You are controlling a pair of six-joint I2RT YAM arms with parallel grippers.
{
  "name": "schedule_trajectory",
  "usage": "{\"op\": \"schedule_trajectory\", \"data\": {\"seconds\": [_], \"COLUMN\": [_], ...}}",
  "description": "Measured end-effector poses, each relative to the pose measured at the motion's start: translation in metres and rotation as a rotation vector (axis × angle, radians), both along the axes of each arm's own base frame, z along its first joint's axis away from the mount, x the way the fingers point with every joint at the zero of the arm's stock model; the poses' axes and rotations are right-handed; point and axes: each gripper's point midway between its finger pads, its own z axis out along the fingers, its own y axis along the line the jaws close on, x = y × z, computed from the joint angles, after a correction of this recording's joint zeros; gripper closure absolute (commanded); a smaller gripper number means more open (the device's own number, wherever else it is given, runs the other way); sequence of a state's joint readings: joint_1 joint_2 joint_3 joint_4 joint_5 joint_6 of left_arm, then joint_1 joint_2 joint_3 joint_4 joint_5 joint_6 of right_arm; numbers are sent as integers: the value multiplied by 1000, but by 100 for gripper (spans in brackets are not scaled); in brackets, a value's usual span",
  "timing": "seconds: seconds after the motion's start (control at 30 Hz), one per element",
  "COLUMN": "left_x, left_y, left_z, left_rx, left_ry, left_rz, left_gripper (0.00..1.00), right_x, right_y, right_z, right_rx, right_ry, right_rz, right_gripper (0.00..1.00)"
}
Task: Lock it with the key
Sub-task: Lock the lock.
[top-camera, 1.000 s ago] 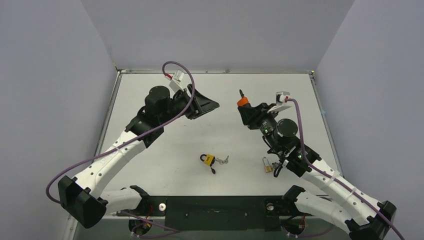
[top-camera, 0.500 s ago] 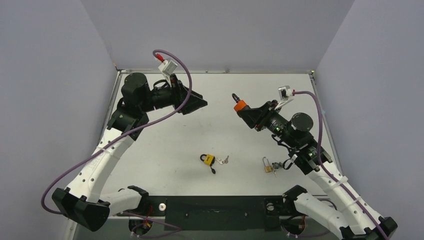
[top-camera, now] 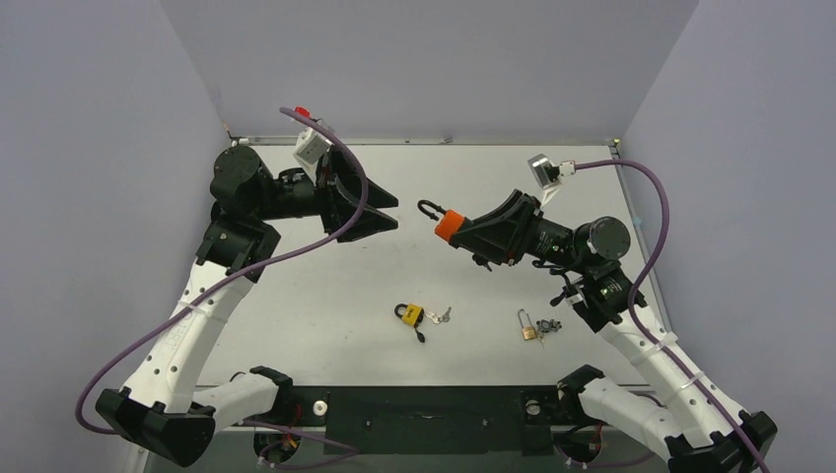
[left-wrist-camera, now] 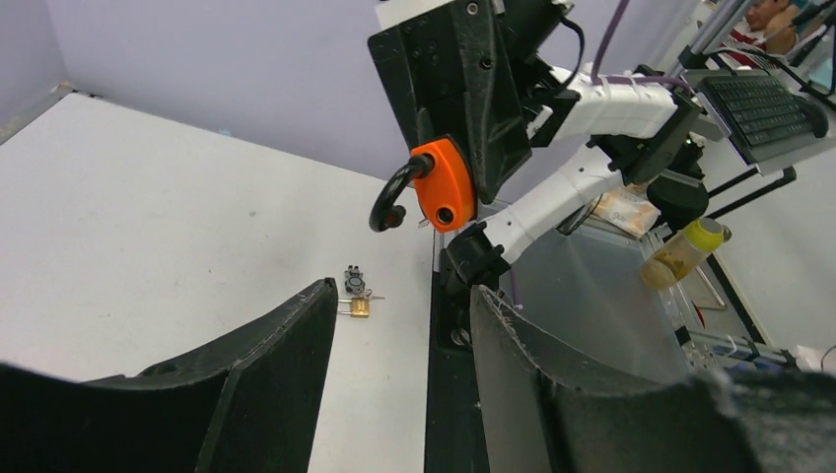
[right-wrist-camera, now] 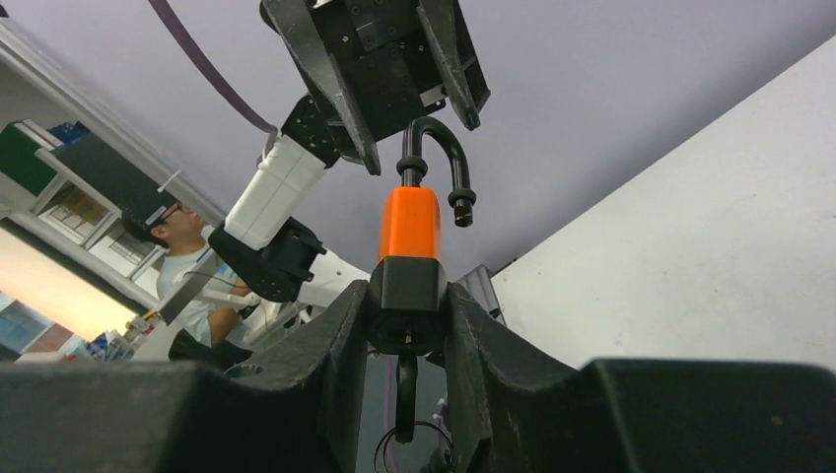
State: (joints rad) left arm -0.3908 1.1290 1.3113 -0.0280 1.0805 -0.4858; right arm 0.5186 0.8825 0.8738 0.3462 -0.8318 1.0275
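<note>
An orange padlock (top-camera: 449, 225) with a black base is held above the table, and my right gripper (top-camera: 473, 235) is shut on that base. Its black shackle (right-wrist-camera: 435, 156) stands swung open. In the right wrist view the padlock (right-wrist-camera: 409, 222) rises from between my fingers, and a dark key (right-wrist-camera: 405, 386) with a wire ring hangs from its underside. My left gripper (top-camera: 392, 212) is open and empty, pointing at the shackle from the left with a small gap. In the left wrist view the padlock (left-wrist-camera: 444, 184) floats beyond my open left gripper (left-wrist-camera: 402, 291).
A yellow padlock (top-camera: 411, 315) with keys (top-camera: 441, 315) lies on the table near the front centre. A small brass padlock (top-camera: 528, 328) with a key bunch lies to its right, also the brass padlock (left-wrist-camera: 358, 307) in the left wrist view. Grey walls enclose the table.
My right gripper has swung left and levelled out, carrying the orange padlock toward the left gripper. My left arm has drawn back to the left and turned its open jaws toward the padlock.
</note>
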Motion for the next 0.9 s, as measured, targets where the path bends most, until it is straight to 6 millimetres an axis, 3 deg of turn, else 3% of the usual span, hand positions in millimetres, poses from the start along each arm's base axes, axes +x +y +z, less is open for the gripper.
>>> {"op": "schedule_trajectory", "data": {"seconds": [0.13, 0.37, 0.63, 0.9], "left_x": [-13, -17, -14, -9], "left_y": [2, 2, 0, -3], "left_z": [6, 6, 5, -2], "left_rx": [-12, -12, -12, -2], "left_ry": [-27, -24, -9, 14], "left_rz": [-51, -75, -87, -91], "left_gripper": [52, 56, 62, 66], "right_x": [-10, -30, -16, -9], "right_y": [6, 26, 31, 33], "right_z": [9, 15, -6, -11], "right_rx": [-3, -77, -148, -164], "right_ry": [-16, -85, -62, -54], "right_rz": [48, 124, 87, 59], "right_gripper": [100, 100, 100, 100]}}
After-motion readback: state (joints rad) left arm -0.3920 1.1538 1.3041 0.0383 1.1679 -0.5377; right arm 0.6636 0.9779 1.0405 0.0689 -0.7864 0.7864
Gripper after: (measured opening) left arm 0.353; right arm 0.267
